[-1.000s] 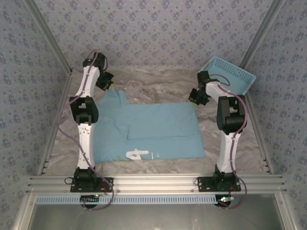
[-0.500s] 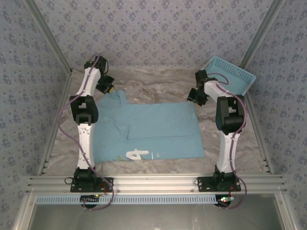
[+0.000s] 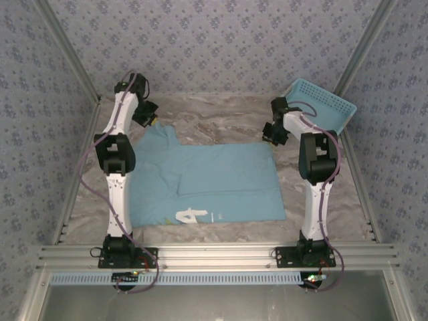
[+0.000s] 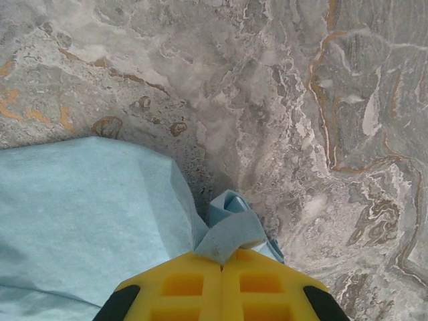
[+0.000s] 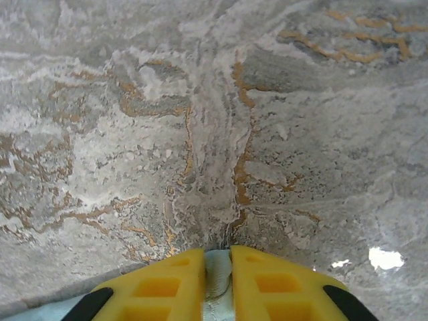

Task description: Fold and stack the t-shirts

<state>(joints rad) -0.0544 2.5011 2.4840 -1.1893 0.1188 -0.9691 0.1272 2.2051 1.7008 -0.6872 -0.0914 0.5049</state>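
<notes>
A light sky-blue t-shirt (image 3: 214, 180) lies spread on the marble table, white lettering near its front edge. At the shirt's far-left corner my left gripper (image 3: 150, 122) is shut on a bunched bit of cloth; in the left wrist view the pinched fold (image 4: 231, 231) pokes out past the yellow fingers (image 4: 180, 284). My right gripper (image 3: 269, 136) sits at the far-right corner, shut on the shirt's edge; in the right wrist view a strip of blue cloth (image 5: 217, 281) shows between the yellow fingers (image 5: 277, 284).
A light-blue plastic lattice basket (image 3: 321, 103) rests at the back right, tilted against the wall. Patterned walls and metal frame posts close in the table (image 3: 214, 117). Bare marble lies beyond the shirt toward the back.
Both grippers have stayed essentially in place, each holding its shirt corner. The shirt's body has barely moved.
</notes>
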